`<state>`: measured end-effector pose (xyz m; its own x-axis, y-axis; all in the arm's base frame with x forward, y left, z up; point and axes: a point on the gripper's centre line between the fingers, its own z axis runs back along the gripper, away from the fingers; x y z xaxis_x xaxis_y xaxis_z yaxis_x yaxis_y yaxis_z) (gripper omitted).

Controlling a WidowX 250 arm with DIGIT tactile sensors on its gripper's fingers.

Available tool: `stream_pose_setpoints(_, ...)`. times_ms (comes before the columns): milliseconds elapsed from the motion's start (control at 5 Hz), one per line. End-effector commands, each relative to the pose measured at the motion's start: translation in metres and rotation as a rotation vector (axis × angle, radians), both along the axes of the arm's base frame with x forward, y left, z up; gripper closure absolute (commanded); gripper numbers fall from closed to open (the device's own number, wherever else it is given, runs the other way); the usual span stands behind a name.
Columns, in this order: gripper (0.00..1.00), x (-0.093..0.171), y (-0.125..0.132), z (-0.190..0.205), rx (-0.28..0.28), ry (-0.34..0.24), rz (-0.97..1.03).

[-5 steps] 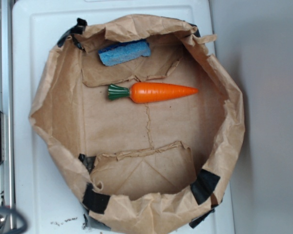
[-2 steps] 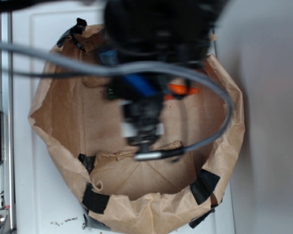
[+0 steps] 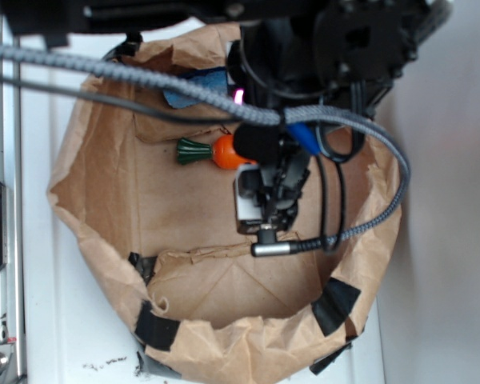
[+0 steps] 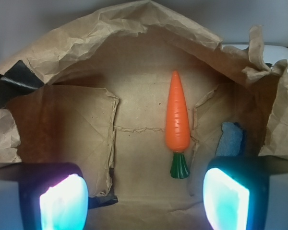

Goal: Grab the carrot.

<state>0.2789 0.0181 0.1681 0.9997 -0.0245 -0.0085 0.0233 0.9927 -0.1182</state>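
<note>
White tabletop (image 3: 48, 96) lies under a wide, crumpled brown paper bag (image 3: 88, 184) rolled down into a shallow basin and patched with black tape at its rim. Over it the black arm (image 3: 336, 40) reaches in from the top of the exterior view, trailing a grey braided cable (image 3: 144, 84) across the bag, its wrist pointed down into the opening. The gripper (image 4: 144, 196) hangs above the bag floor with its jaws spread wide and nothing between them; the two glowing pads (image 4: 63, 200) frame the lower edge of the wrist view. Between and ahead of them the carrot (image 4: 177, 115) lies flat on the bag floor, apart from the pads, tip pointing away and its dark green stem nearest the gripper; from outside only its stem end shows beside the arm. It looks like hard, glossy plastic, probably light and stiff but slippery, so the thick orange body just above the stem seems the surest place to close across. A blue sponge block (image 4: 229, 140) sits just to one side against the bag wall.
</note>
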Motion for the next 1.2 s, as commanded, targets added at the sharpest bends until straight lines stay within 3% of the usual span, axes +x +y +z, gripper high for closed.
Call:
stream_pose_setpoints(0, 0.0, 0.004, 0.008, 0.017, 0.008, -0.069, 0.02)
stream_pose_setpoints(200, 0.0, 0.004, 0.008, 0.017, 0.008, -0.069, 0.02)
stream_pose_setpoints(400, 0.0, -0.003, -0.006, -0.009, 0.048, -0.128, 0.005)
stream_pose_setpoints(600, 0.0, 0.006, -0.006, -0.045, 0.087, -0.155, 0.007)
stream_pose_setpoints(1000, 0.0, 0.041, 0.02, -0.094, 0.109, -0.156, 0.015)
